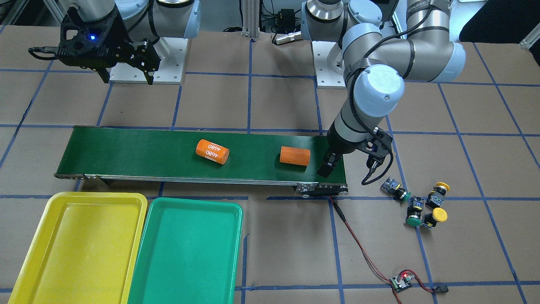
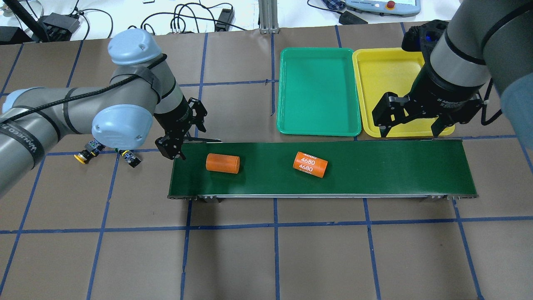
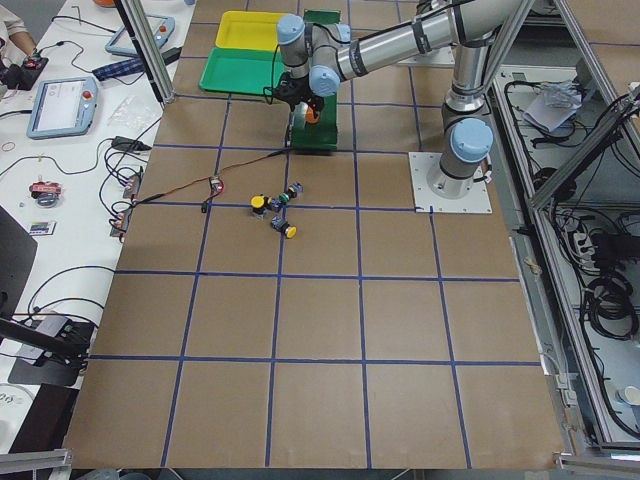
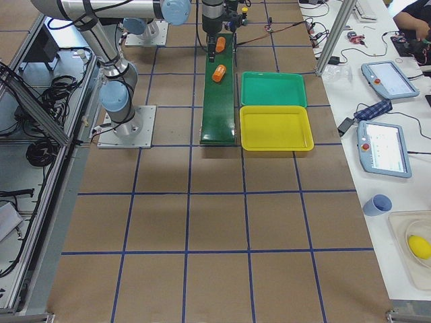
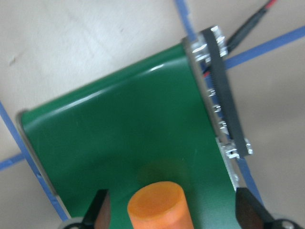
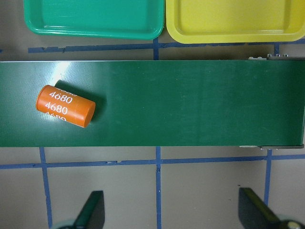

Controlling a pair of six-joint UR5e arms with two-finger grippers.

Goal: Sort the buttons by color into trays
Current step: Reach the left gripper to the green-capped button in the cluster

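Note:
Four buttons lie in a cluster on the table past the conveyor's end: two green-capped (image 1: 400, 193) (image 1: 414, 216) and two yellow-capped (image 1: 439, 191) (image 1: 437, 216). In the overhead view my left arm hides part of the cluster; two buttons show. My left gripper (image 1: 331, 164) (image 2: 173, 150) is open and empty, low over the conveyor's end. In its wrist view the fingers (image 5: 101, 210) straddle an orange cylinder (image 5: 159, 205). My right gripper (image 2: 410, 132) (image 1: 126, 80) is open and empty, high over the conveyor's other end. The yellow tray (image 1: 29, 249) (image 2: 364, 83) and the green tray (image 1: 147, 253) (image 2: 287, 91) are both empty.
The dark green conveyor belt (image 1: 126, 152) carries a plain orange cylinder (image 1: 295, 155) and one marked 4680 (image 1: 212, 151). A small circuit board (image 1: 400, 282) with red wires lies on the table near the front.

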